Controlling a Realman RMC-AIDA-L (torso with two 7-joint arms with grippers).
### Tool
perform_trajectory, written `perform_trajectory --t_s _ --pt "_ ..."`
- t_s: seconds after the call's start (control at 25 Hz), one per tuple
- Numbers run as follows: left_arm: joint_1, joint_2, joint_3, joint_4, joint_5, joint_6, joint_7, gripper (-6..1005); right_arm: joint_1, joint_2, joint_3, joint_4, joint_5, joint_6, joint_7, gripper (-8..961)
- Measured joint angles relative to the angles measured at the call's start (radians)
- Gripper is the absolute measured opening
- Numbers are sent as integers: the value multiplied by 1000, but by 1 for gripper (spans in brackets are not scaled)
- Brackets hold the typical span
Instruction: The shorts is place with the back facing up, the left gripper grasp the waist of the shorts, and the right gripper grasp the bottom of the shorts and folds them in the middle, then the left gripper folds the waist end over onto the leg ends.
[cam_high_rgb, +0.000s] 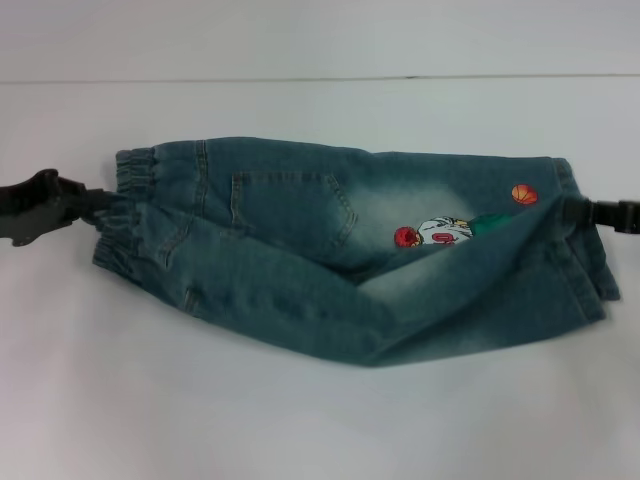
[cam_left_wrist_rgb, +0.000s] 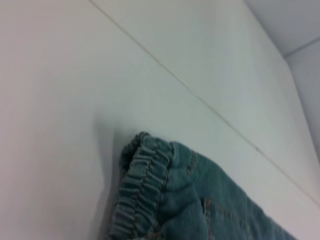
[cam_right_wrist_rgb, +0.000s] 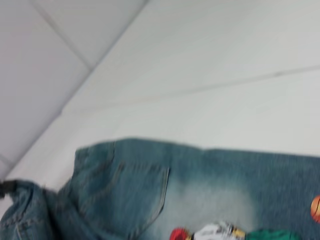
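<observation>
At mid-left of the head view, the left gripper (cam_high_rgb: 100, 205) pinches the waist (cam_high_rgb: 135, 185); at mid-right, the right gripper (cam_high_rgb: 572, 210) pinches the bottom of the shorts (cam_high_rgb: 585, 270). The shorts (cam_high_rgb: 340, 250) lie across the centre of the white table (cam_high_rgb: 320, 420), half folded lengthwise. Both ends should travel evenly, keeping the denim taut so the edges align.
</observation>
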Motion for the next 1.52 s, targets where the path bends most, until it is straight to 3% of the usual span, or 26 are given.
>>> perform_trajectory --t_s 0.28,0.6,0.88,1.12,1.52 --pt "1 -23 0 -69 -105 -137 47 55 -24 45 4 52 161 161 -81 2" --pt "9 -61 0 -127 -261 -293 153 55 -36 60 17 122 305 264 -144 2" --pt "1 -89 4 -135 -337 -356 234 55 -40 96 30 133 313 381 -148 1" --pt "-13 -95 6 -180 -434 -364 359 55 -57 114 53 167 332 413 -205 1" --pt "-39 -97 20 -198 -446 -458 422 55 -58 123 77 201 493 430 -358 2"
